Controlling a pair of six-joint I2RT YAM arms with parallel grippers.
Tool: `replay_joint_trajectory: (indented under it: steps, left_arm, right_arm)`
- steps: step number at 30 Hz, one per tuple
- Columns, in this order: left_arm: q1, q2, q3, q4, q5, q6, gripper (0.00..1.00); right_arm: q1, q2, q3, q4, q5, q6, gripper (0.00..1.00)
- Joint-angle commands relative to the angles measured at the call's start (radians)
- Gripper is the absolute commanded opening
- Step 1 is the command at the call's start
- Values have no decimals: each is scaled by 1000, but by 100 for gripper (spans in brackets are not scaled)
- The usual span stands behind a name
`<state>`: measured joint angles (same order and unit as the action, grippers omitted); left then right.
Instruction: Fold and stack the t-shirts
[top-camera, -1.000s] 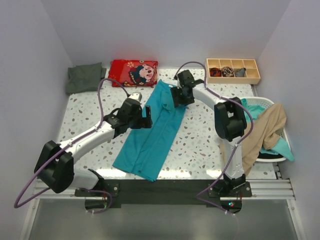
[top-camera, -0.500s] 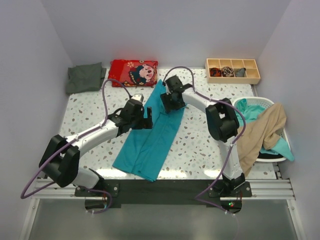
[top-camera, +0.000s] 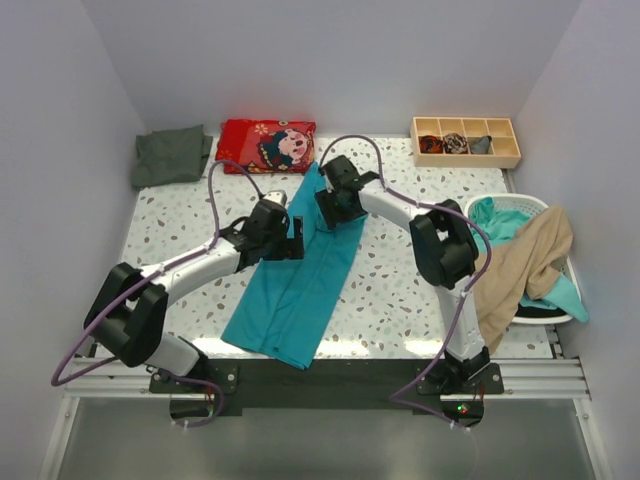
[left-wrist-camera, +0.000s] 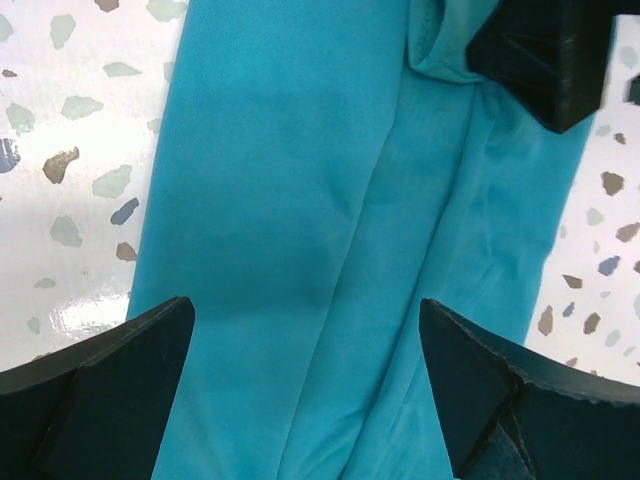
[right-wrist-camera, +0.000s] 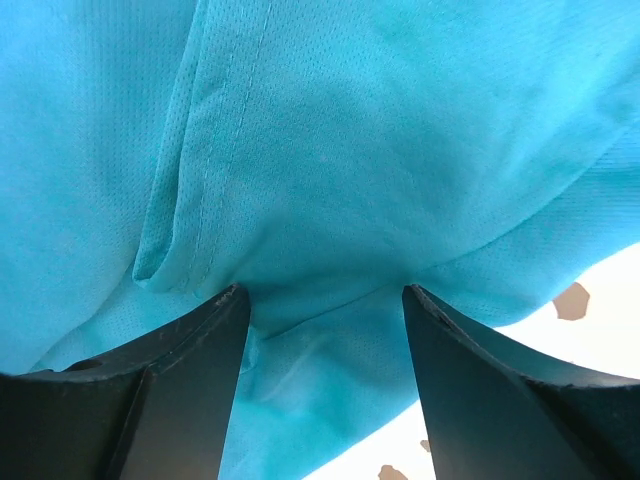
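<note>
Teal t-shirt (top-camera: 300, 275) bunched between right claw (right-wrist-camera: 325, 300) fingers, left claw (left-wrist-camera: 305, 345) wide: best dragged smoothly toward 6 o'clock.

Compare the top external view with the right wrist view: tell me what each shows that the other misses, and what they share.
Only the top view shows both arms, the left end effector standing open above the shirt, the folded grey-green shirt at the far left corner, the red cartoon pillow, the wooden divider box and the white basket with the beige shirt draped over it.

Only the right wrist view shows the stitched seam and the cloth bunched between the right end effector fingers.

Both show the teal t-shirt on the speckled table.
</note>
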<state>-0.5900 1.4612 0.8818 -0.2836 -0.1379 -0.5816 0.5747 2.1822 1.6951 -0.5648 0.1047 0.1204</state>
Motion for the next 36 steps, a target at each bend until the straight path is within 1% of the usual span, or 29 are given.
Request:
replay_joint_trajectory:
  steps: [1,7,9,10,13,17,21,23,27,28,30,31,32,33,34,35,36]
  left_arm:
    - [19,60,-58,55,-12,3,100]
    - [16,146,-190,176,109,-35,100]
    - [10,168,-207,205,133,-38,100]
    - [7,188,-213,210,173,-38,100]
    - [-11,223,-207,224,221,-38,100]
    - [-50,243,-181,212,277,-63,100]
    - [-112,241,-155,189,331,-81,100]
    - [-139,237,-145,156,345,-87,100]
    - [-174,202,-162,147,382,-101,100]
    - [-175,196,-159,132,389,-100,100]
    - [-177,186,-144,121,397,-90,100]
    - [-177,182,-135,109,390,-87,100]
    - [-177,179,-126,109,388,-81,100]
    - [-179,173,-103,109,385,-78,100]
    - [-179,169,-90,103,367,-77,100]
    - [-179,168,-74,97,345,-64,100]
    - [-176,169,-31,81,316,-55,100]
  right_arm:
    - [-9,-35,85,-9,24,13,68]
    - [-19,95,173,-35,27,50,68]
    - [-35,125,189,-37,39,65,68]
    - [-44,158,213,-49,44,71,68]
    - [-88,223,288,-99,46,88,68]
    - [-156,275,371,-156,62,90,68]
    - [-202,318,461,-207,70,70,68]
    - [-223,340,534,-224,37,56,68]
    - [-230,419,708,-274,-22,-13,69]
    - [-228,432,734,-280,-66,-22,70]
    - [-230,452,771,-274,-97,-40,70]
    - [-230,446,773,-267,-103,-51,70]
    - [-228,433,759,-251,-156,-60,70]
    - [-231,412,694,-191,-164,-61,71]
    - [-230,356,658,-160,-183,-62,71]
    - [-233,328,625,-129,-225,-65,71]
    - [-233,292,571,-82,-235,-58,71]
